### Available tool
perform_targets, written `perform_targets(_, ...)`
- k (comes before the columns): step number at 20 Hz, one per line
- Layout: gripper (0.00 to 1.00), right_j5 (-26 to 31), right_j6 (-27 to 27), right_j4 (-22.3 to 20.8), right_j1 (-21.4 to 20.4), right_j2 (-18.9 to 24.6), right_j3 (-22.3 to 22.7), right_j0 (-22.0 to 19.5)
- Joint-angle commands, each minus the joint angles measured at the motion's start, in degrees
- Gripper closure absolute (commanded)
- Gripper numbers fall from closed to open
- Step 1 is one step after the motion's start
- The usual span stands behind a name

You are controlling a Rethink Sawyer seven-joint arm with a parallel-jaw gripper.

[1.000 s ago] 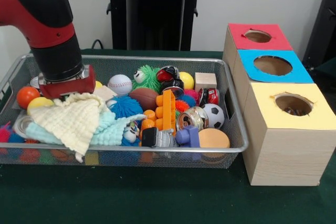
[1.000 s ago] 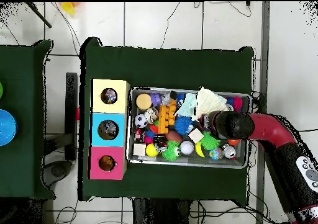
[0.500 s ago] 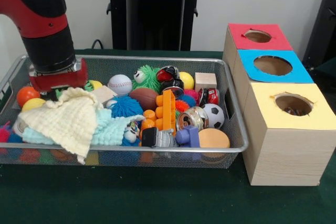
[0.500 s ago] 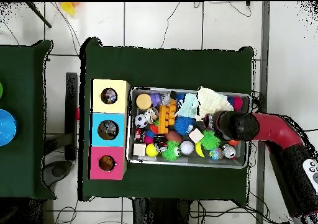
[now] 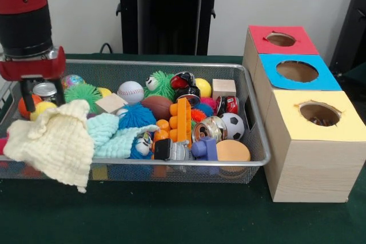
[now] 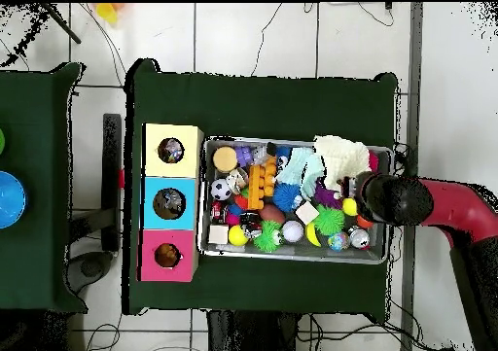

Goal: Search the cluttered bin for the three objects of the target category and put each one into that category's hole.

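One cream cloth [image 5: 54,141], loose beside the open claw [image 5: 41,104], sags over the bin [image 5: 251,161] rim and may snag or spill onto the surface.

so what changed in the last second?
The gripper slid toward the bin's end farthest from the boxes, dragging the cream cloth until it drapes over the rim, uncovering a green spiky ball and a can. Mint cloth and the other toys stayed.

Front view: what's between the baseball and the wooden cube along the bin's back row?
Front view: between the baseball and the wooden cube sit a green spiky ball, a red-black can and a yellow ball.
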Motion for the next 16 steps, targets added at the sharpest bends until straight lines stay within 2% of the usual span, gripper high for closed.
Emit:
perform_targets(1,0.00,-6.78,-1.90,-4.79,-0.36,-5.07,4.69,-0.94)
perform_targets(7,0.00,-12.68,2.90,-5.37,0.45,-8.32,8.59,-0.43)
perform_targets(10,0.00,-13.27,4.07,-4.54,0.85,-9.84,9.44,0.73)
perform_targets(13,0.00,-15.58,6.55,-2.79,0.02,-10.85,12.56,1.66)
perform_targets(16,0.00,-14.95,7.82,0.49,-1.89,-10.61,16.29,2.77)
